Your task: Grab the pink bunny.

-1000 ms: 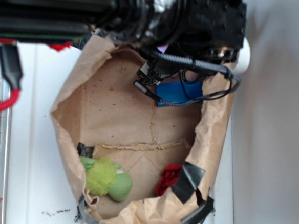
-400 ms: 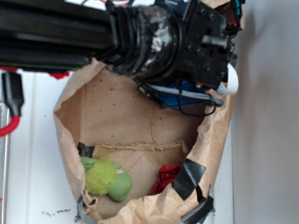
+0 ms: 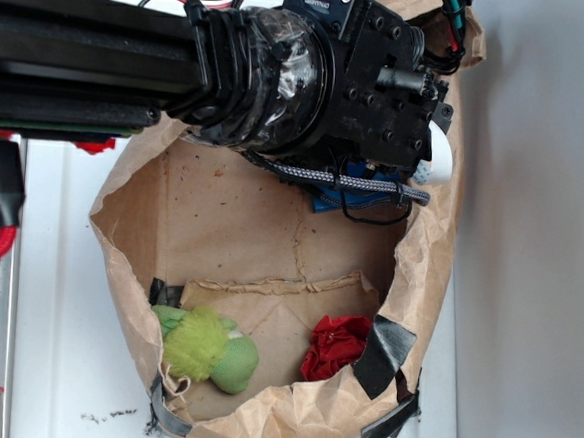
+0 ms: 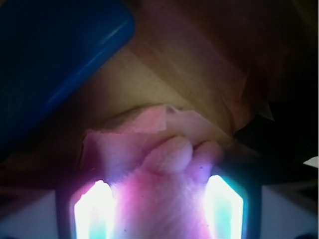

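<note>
In the wrist view the pink bunny (image 4: 167, 174) fills the gap between my two glowing fingers (image 4: 94, 209). Its pale plush body presses against both of them, and a stubby limb and a flat ear point away from me. My gripper (image 4: 159, 201) is shut on it, above the brown paper of the bag (image 4: 199, 64). From the exterior camera, my black wrist housing (image 3: 372, 84) hangs over the bag's far end and hides both the fingers and the bunny.
The open brown paper bag (image 3: 221, 224) lies on a white table. A blue object (image 3: 334, 197) sits under my wrist. A lime-green plush (image 3: 203, 345) and a red ruffled ball (image 3: 335, 345) lie at the bag's near end. A grey wall stands at the right.
My arm has shifted left in the exterior view and now covers less of the bag's far corner. The bag's rim has shifted, and more of the red ball shows.
</note>
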Available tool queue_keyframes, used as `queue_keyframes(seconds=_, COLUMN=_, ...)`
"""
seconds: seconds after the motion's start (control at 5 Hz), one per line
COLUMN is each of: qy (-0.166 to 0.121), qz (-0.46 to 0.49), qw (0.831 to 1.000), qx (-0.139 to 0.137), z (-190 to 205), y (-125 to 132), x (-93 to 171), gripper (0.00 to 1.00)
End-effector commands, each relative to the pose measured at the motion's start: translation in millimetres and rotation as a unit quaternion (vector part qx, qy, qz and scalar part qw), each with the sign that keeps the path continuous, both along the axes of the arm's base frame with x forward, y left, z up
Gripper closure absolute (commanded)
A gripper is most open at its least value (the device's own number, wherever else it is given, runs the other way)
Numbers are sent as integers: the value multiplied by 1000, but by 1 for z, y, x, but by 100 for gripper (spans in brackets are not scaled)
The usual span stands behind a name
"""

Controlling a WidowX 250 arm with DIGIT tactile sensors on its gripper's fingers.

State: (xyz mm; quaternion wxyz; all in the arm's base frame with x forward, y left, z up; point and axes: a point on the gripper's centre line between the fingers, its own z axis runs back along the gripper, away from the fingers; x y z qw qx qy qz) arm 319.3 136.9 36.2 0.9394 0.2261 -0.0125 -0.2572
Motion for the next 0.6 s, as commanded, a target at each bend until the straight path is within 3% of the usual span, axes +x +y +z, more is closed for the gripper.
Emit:
queue_keyframes(seconds=0.0, qy=-35, qz=8, qw=999, qx=3, z=16, y=11, x=-1, gripper=100)
queue_keyframes(seconds=0.2, qy=-39, qz=1, qw=999, qx=-6, z=21, y=10, x=-4, gripper=100)
queue_keyframes(seconds=0.4, qy=-45, qz=-18, qw=998, qx=-42, z=45, y=1, x=-14, gripper=100)
